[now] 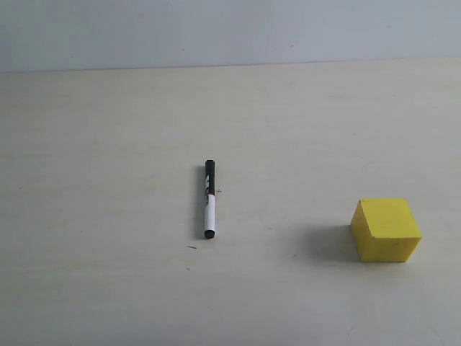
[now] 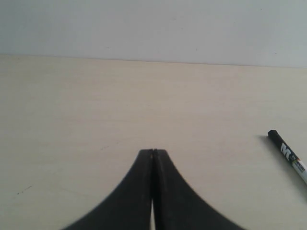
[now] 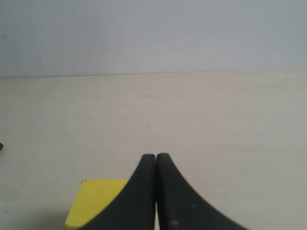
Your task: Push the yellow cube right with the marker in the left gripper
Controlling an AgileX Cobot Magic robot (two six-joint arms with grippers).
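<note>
1. Count: one marker [image 1: 209, 200], one yellow cube [image 1: 386, 230], and two grippers of mine, each seen only through its own wrist camera.
2. My left gripper [image 2: 153, 152]: fingertips pressed together with nothing between them. The marker's black cap end shows off to one side on the table [image 1: 108, 144], apart from my tips.
3. My right gripper [image 3: 156, 156]: jaws pressed together likewise, gripping nothing. One finger partly hides the yellow cube on the table.
4. Edges and room: the pale table meets a grey-white wall [image 1: 216, 32] at the far side. In the exterior view, open tabletop runs between marker and cube. The cube sits low near that view's right edge, with little tabletop showing to its right.
5. Marker: lies flat near the middle, well left of the cube. The black half points away; the white barrel, with a small red mark and black end, is nearer.
6. Cube: bright yellow, matte, sharp-edged, turned slightly, with a soft shadow on its left.
</note>
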